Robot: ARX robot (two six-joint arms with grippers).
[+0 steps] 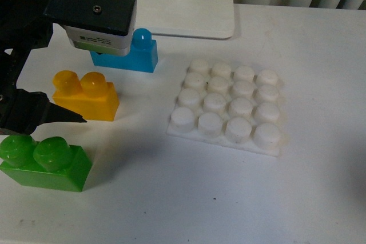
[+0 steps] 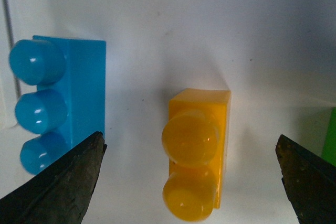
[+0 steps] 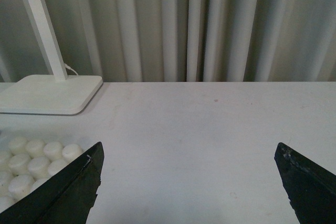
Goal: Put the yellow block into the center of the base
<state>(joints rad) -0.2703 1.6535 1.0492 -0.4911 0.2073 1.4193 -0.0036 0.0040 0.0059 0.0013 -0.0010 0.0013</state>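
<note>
The yellow block (image 1: 86, 95), orange-yellow with two studs, stands on the white table left of the base (image 1: 229, 107), a white square plate with a 4x4 grid of studs. In the left wrist view my left gripper (image 2: 190, 145) is open and straddles the yellow block (image 2: 197, 156) from above, its fingers wide of both sides and not touching. One dark finger (image 1: 57, 114) shows in the front view beside the block. My right gripper (image 3: 189, 150) is open and empty over bare table, with the base's corner (image 3: 31, 161) beside one finger.
A blue three-stud brick (image 1: 128, 55) stands behind the yellow block, close to one left finger (image 2: 58, 182). A green two-stud brick (image 1: 46, 161) sits in front of it. A white lamp foot (image 1: 189, 12) lies at the back, with curtains behind.
</note>
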